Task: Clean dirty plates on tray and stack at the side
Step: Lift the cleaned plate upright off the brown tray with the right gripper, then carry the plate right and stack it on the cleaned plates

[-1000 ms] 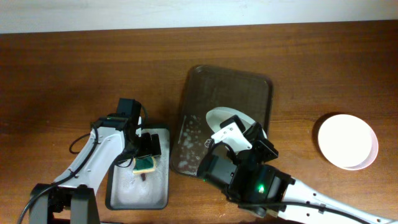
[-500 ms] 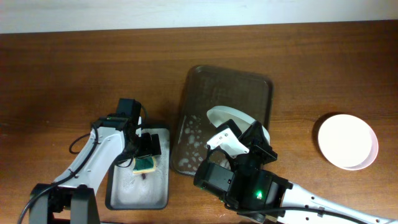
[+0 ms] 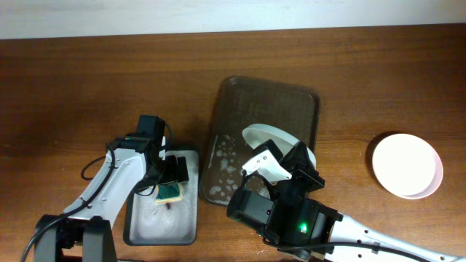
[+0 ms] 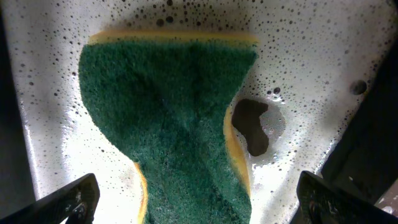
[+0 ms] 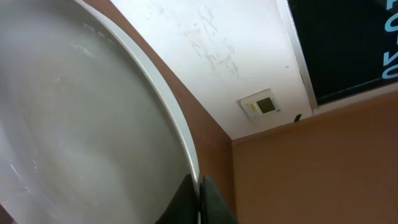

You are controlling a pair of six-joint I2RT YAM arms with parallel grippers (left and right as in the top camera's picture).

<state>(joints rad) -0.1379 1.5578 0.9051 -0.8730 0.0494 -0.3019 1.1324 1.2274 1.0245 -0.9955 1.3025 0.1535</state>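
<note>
Plate (image 3: 273, 136) half hidden beneath the right arm (image 3: 291, 211); sponge (image 4: 168, 118) cut off by the lower edge.

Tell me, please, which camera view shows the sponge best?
The left wrist view: the sponge fills about a third of the frame, with its green face and yellow edge clear. Overhead shows it small, partly under the left gripper. The right wrist view shows the plate but no sponge.

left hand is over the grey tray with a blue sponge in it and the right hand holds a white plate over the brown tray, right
Not quite: the sponge is green with a yellow layer, not blue, as the left wrist view shows. The rest holds: the left hand is over the grey tray and the right hand holds a white plate over the brown tray.
</note>
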